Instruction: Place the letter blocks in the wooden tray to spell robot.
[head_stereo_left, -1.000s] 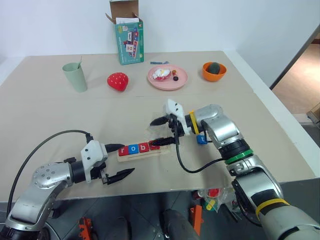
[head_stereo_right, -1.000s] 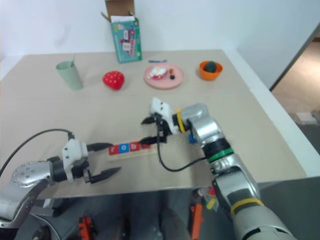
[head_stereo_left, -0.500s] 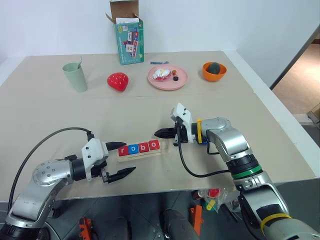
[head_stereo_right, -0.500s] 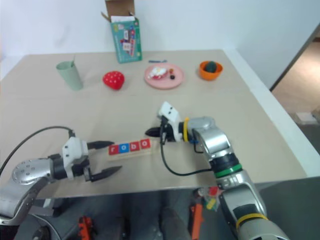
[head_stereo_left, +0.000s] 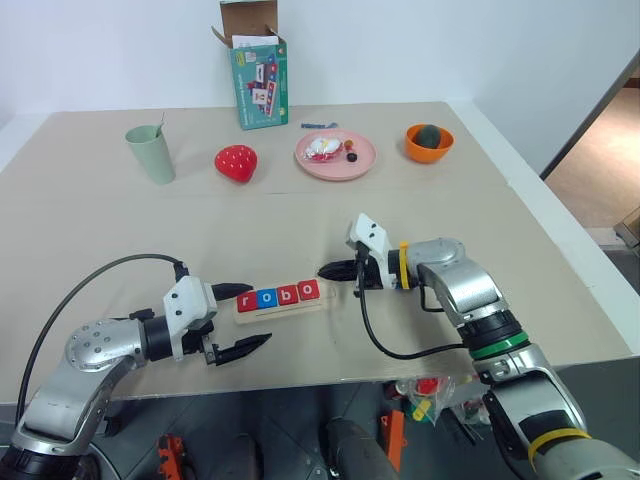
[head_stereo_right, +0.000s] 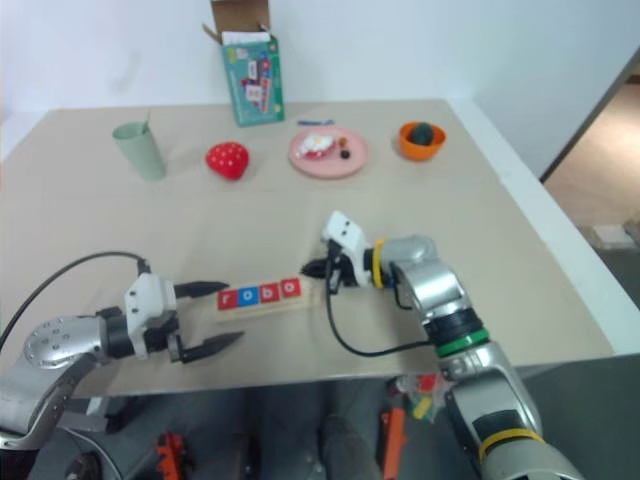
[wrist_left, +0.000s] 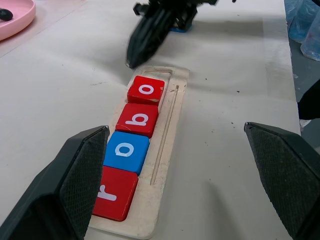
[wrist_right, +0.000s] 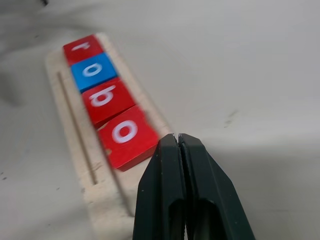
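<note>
Wooden tray (head_stereo_left: 285, 303) lies near the table's (head_stereo_left: 100, 220) front edge, long axis running roughly 8-to-2 o'clock in the head view. Four letter blocks (head_stereo_left: 279, 296) sit in it touching edge to edge: red r (wrist_left: 113, 193), blue o (wrist_left: 126, 151), red b (wrist_left: 138, 119), red o (wrist_left: 146, 90), which sits slightly askew. The slot at the tray's 2 o'clock end is bare wood.

Right gripper (head_stereo_left: 325, 271): fingers pressed together, holding nothing, tip just beside the tray's bare end, pointing at it from 3 o'clock. A blue piece shows behind the right gripper's wrist in the left wrist view; letter not readable.

Left gripper (head_stereo_left: 250, 318): jaws spread wide, empty, straddling the tray's 8 o'clock end without touching; one finger (wrist_left: 82, 175) beside the r block.

Open tabletop from 9 through 12 o'clock of the tray. Green cup (head_stereo_left: 151, 153), strawberry toy (head_stereo_left: 236, 163), pink plate (head_stereo_left: 336, 160), orange bowl (head_stereo_left: 429, 143) and box (head_stereo_left: 260, 84) line the far side, well apart.
</note>
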